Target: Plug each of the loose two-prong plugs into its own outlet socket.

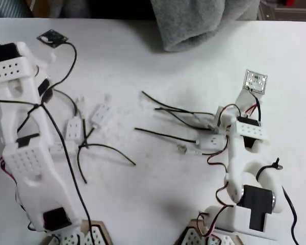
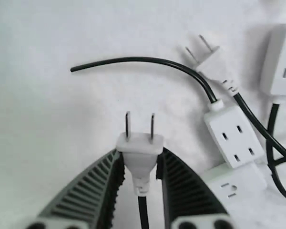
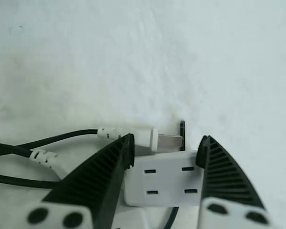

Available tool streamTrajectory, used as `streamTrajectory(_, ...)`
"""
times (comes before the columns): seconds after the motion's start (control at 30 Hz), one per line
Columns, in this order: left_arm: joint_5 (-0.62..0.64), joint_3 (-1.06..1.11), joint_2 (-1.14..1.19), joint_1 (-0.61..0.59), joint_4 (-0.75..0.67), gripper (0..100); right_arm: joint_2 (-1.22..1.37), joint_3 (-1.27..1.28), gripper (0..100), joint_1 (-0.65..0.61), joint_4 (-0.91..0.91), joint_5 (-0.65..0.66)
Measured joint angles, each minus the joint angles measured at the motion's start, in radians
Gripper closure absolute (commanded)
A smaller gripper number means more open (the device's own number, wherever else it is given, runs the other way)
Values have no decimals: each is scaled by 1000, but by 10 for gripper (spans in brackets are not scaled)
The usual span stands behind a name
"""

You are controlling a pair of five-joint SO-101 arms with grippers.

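My left gripper (image 2: 139,153) is shut on a white two-prong plug (image 2: 139,145), whose prongs point away from it over the bare table. Beyond it lie a loose white plug (image 2: 210,61) on a black cord and white socket blocks (image 2: 233,136), one of them (image 2: 282,62) at the edge. My right gripper (image 3: 166,143) has its fingers part open on either side of a white outlet socket block (image 3: 164,183). Another white plug (image 3: 155,137) lies flat just past that block, touching its far edge. From above, the right gripper (image 1: 210,141) sits mid-table with that block.
Two socket blocks (image 1: 74,127) (image 1: 101,115) lie beside the left arm (image 1: 25,153), amid looping black cords (image 1: 109,150). More cords (image 1: 168,109) fan out left of the right arm. A grey cloth (image 1: 204,23) lies at the table's far edge.
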Motion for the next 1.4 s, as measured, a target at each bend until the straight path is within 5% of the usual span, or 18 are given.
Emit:
streamTrajectory(0.2, 2, 420, -334, 87, -60, 976, 3, -3, 786, 0, -3, 0)
streamTrajectory(0.6, 170, 1304, -1155, 232, -499, 976, 3, -3, 786, 0, -3, 0)
streamTrajectory(0.83, 327, 1694, -1530, 381, -746, 976, 3, -3, 786, 0, -3, 0)
streamTrajectory(1.07, 546, 2076, -1838, 526, -1152, 976, 3, -3, 786, 0, -3, 0)
streamTrajectory(1.4, 589, 2487, -2289, 684, -1465, 977, 3, -3, 786, 0, -3, 0)
